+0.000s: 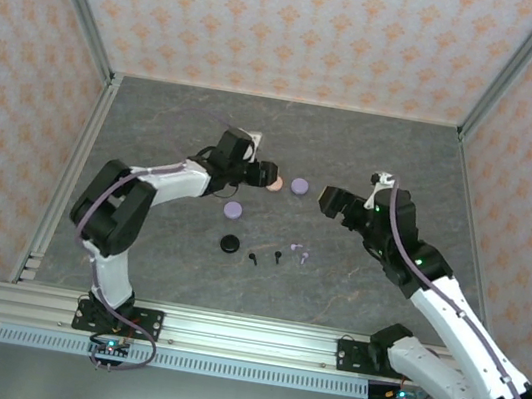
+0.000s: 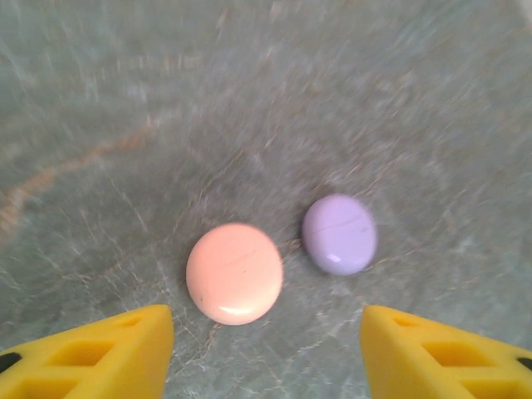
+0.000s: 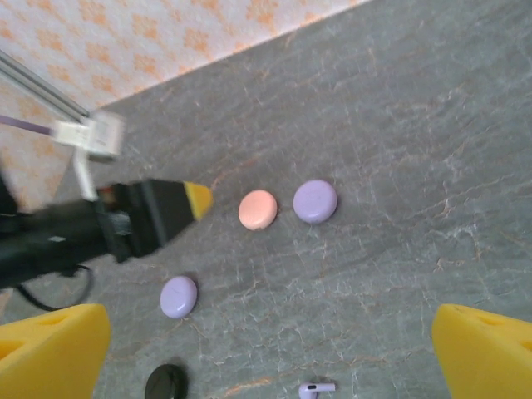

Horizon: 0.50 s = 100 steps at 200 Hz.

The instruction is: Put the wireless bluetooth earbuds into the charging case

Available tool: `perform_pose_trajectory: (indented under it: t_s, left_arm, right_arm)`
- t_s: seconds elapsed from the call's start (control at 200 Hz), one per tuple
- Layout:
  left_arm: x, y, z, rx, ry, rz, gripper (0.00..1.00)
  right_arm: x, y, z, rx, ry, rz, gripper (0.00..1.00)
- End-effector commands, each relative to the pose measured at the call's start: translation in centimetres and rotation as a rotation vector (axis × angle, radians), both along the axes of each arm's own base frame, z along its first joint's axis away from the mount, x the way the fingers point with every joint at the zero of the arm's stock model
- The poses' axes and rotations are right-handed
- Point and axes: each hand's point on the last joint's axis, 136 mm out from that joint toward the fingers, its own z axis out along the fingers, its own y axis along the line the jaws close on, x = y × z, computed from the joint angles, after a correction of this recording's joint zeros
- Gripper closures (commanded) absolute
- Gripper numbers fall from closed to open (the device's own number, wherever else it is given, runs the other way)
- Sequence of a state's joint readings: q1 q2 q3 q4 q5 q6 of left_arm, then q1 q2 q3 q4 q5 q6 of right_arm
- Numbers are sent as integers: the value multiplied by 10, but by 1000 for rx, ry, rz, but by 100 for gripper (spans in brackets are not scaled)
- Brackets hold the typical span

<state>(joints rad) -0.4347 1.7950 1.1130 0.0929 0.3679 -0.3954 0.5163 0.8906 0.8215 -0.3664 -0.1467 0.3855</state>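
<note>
I count four round charging cases on the table (image 1: 157,122): one pink, two lilac and one black. The pink case (image 1: 271,182) and the far lilac case (image 1: 299,187) lie side by side about mid-table, close together but not touching. The second lilac case (image 1: 233,211) lies closer to the near edge, and the black case (image 1: 229,244) closer still.

Right of the black case, loose on the table, I make out three earbuds: one black earbud (image 1: 254,256), a second black earbud (image 1: 277,256), and a lilac earbud (image 1: 301,255). There may be another lilac one beside it, but it is too small for me to tell.

My left claw (image 2: 266,337) stands wide and empty, with the pink case just ahead of its yellow fingers (image 2: 91,353). My right claw (image 3: 270,341) is spread wide, holds nothing, and sits right of the far lilac case.
</note>
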Motion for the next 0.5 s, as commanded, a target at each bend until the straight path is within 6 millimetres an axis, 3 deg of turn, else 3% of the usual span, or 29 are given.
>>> perform_pose_trajectory:
  t_s: [0.0, 0.125, 0.235, 0.495]
  left_arm:
    - [-4, 26, 31, 37, -83, 56, 36]
    - [-18, 51, 50, 51, -123, 116, 32]
    - [-34, 83, 62, 69, -139, 212, 25]
    - [-72, 154, 64, 27, -97, 415, 12]
  right_arm:
    - [8, 16, 7, 41, -22, 52, 1]
    - [14, 34, -4, 8, 5, 138, 1]
    - [25, 44, -25, -74, 47, 181, 1]
    - [36, 103, -79, -379, 219, 412, 0]
